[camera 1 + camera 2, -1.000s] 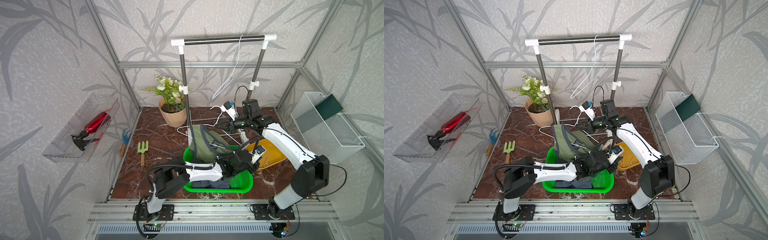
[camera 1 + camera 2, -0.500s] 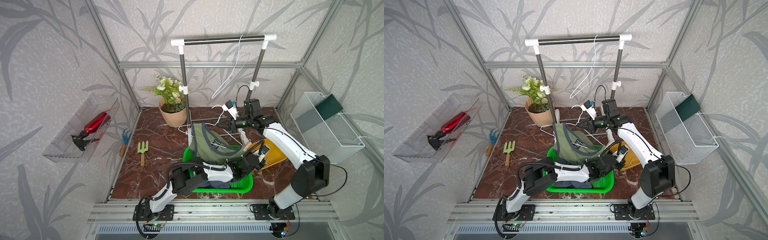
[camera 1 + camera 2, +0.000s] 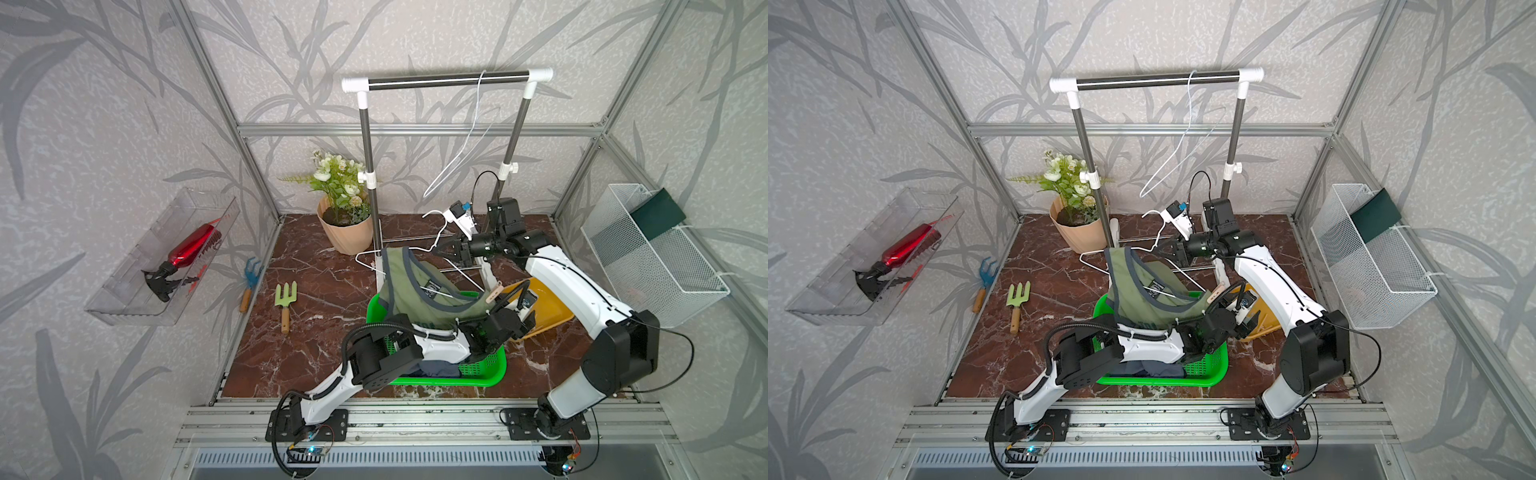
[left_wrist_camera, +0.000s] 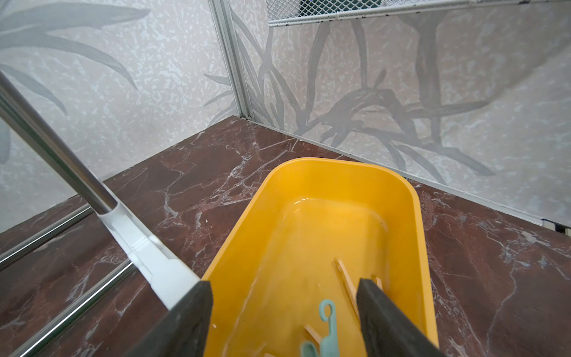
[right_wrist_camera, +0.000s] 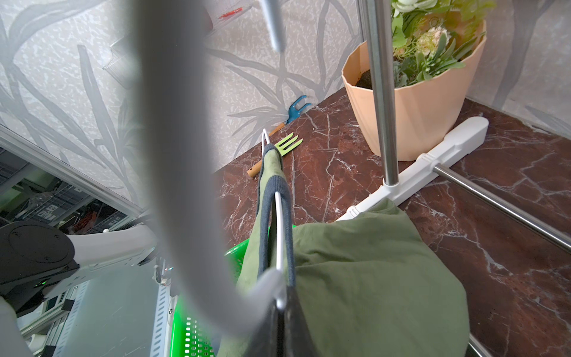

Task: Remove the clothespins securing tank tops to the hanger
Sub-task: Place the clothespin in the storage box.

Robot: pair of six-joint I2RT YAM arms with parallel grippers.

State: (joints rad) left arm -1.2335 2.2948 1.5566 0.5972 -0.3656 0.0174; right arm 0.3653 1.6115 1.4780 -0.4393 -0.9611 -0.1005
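An olive green tank top [image 3: 415, 291] [image 5: 355, 278] hangs from a white wire hanger [image 3: 365, 264] over the green basket [image 3: 494, 365]. My right gripper [image 3: 440, 249] [image 5: 281, 309] is shut on the hanger's neck. One tan clothespin [image 3: 493, 292] [image 3: 1216, 292] clips the top to the hanger's right end. The navy tank top [image 3: 436, 368] lies in the basket. My left gripper [image 3: 525, 316] [image 4: 284, 287] stands open over the yellow tray [image 4: 340, 179]. Wooden clothespins [image 4: 347, 284] and a blurred teal clip [image 4: 327, 327] show in the tray, and its fingers touch none of them.
The clothes rack [image 3: 449, 80] carries another bare hanger [image 3: 461, 153], and its white foot [image 4: 148, 256] is beside the tray. A flower pot [image 3: 347, 232], a green garden fork [image 3: 286, 303] and a blue rake [image 3: 249, 278] sit at the left. A wire basket [image 3: 652, 257] hangs on the right wall.
My left arm came down a little over the yellow tray, and its jaws opened. The right gripper kept its hold on the hanger.
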